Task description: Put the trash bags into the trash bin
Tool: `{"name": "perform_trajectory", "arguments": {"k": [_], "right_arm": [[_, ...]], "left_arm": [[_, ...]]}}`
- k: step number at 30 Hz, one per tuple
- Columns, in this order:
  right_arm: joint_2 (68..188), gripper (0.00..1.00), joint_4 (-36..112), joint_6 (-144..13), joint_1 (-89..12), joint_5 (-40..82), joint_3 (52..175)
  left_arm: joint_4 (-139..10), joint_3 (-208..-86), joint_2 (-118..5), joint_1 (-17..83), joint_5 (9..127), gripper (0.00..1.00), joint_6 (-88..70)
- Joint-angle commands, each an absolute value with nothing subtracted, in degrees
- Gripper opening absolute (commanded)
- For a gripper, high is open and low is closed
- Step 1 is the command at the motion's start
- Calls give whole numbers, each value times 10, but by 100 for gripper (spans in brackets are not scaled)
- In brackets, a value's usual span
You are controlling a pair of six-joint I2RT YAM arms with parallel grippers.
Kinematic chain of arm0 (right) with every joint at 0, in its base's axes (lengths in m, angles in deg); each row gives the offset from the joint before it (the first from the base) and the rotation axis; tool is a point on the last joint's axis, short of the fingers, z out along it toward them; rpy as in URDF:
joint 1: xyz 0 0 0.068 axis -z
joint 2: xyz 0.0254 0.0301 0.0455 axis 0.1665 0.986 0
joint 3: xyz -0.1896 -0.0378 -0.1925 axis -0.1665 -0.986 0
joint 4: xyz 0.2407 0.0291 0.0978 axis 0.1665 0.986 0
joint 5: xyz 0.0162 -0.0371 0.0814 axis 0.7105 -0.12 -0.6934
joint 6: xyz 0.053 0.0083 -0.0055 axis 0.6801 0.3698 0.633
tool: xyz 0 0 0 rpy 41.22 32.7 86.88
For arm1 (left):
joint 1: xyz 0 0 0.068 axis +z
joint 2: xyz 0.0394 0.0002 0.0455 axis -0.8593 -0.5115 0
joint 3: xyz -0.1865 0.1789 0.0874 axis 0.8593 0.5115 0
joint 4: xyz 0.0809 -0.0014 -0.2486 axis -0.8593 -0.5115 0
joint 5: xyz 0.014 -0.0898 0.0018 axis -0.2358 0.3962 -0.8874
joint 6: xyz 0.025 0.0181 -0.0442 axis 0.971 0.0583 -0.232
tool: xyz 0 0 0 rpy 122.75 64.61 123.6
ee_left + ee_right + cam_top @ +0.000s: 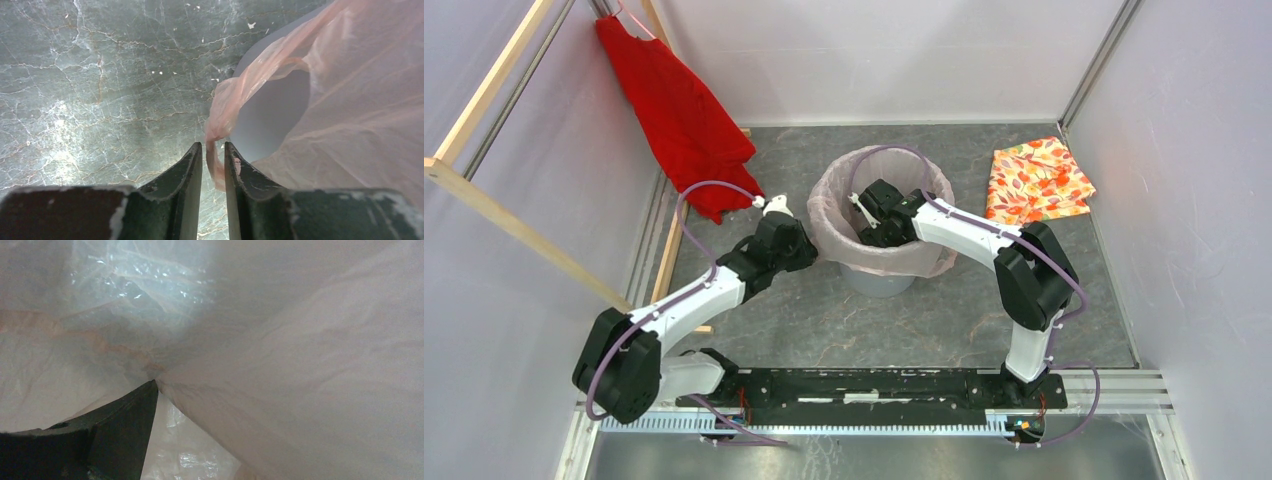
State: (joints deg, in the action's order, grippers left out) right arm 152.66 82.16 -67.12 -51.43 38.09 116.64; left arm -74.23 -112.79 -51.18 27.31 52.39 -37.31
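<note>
While crinkly translucent pink bag lines grey bin, left fingers closed on its edge, right fingers open.

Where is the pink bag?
In the top view, the pink bag drapes over the grey bin mid-table, between the red garment and orange cloth.

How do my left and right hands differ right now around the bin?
The left hand sits outside the bin, on its left; the right hand reaches down inside it. The left hand's fingers are nearly closed with a strip of the pink bag between them; the right hand shows one finger, bag draped over it, gripper open. Both touch the bag.
</note>
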Motion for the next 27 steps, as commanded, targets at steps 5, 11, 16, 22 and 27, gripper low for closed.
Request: {"name": "perform_trajectory", "arguments": {"k": [5,11,16,22,27], "right_arm": [[1514,82,831,-673,-511,384,1157],[1507,82,832,-679,-513,391,1161],[1514,82,825,-683,-513,395,1141],[1515,82,816,-676,-513,392,1134],[1512,82,826,-673,-514,395,1152]], "left_arm": [[-753,-1147,-483,272,496,36,-386],[-758,-1158,-489,273,477,36,-392],[-754,-1168,-493,273,483,34,-389],[-755,-1173,-494,273,486,32,-384],[-755,-1173,-494,273,486,31,-383]]}}
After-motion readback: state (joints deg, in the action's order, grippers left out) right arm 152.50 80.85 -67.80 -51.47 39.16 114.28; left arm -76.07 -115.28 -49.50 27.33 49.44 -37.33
